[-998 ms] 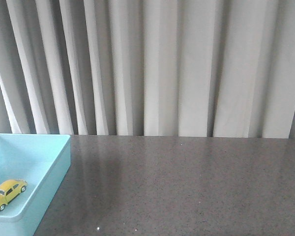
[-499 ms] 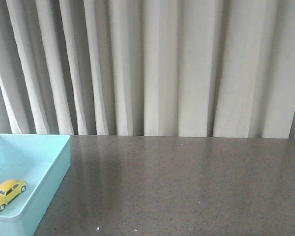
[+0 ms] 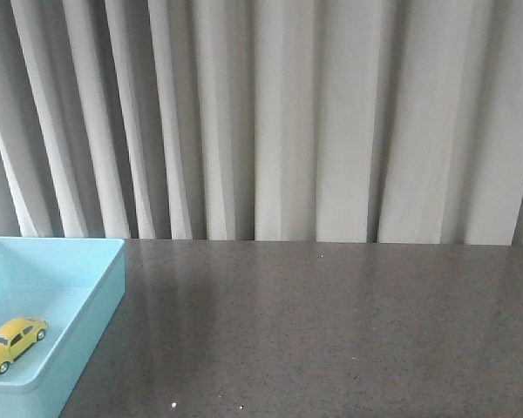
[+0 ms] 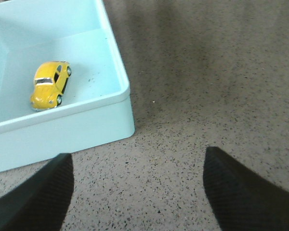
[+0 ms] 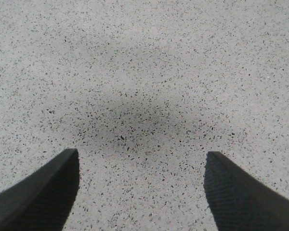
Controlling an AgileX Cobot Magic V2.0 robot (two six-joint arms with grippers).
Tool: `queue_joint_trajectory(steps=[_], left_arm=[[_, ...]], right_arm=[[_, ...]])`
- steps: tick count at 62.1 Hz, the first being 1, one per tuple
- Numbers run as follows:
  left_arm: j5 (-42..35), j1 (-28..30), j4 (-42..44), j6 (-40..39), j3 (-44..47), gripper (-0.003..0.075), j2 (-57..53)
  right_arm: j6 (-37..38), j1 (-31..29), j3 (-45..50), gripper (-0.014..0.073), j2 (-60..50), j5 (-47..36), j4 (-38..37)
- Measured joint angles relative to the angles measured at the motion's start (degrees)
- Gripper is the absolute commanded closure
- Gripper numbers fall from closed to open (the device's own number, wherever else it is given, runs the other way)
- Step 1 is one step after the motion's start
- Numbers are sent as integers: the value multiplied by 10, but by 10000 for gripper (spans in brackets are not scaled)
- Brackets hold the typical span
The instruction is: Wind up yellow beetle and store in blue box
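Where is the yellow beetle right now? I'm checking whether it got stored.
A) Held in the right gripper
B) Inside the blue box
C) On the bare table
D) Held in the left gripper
B: the yellow beetle sits on the floor of the blue box, with both grippers open and empty.

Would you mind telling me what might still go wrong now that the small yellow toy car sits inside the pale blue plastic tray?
If its spring is wound, the small yellow toy car could roll into the wall of the pale blue plastic tray. The open left pincer hangs near the tray's corner and might nudge it when moving.
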Motion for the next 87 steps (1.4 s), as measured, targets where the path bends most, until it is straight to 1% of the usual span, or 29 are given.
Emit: queue_joint_trajectory(steps=[6,9,21,26,31,34,75,82,87], left_arm=[[1,0,34,-52,0,314,0],[1,0,47,-68,0,366,0],[1,0,58,-80,0,590,0],[1,0,58,-81,0,664,0],[1,0,59,-81,0,725,0],[1,0,59,-82,0,728,0],[-5,0,59,-82,3,727,-1],[-33,8,47,-78,35,727,-29],[-81,33,34,-77,84,727,-73]], right_arm=[[0,0,0,136,0,0,0],[0,0,0,190,0,0,0],[0,0,0,416,0,0,0],[0,0,0,505,0,0,0],[0,0,0,576,0,0,0],[0,0,0,608,0,0,4],[0,0,0,601,0,0,4],[0,0,0,601,0,0,4],[0,0,0,601,0,0,5]])
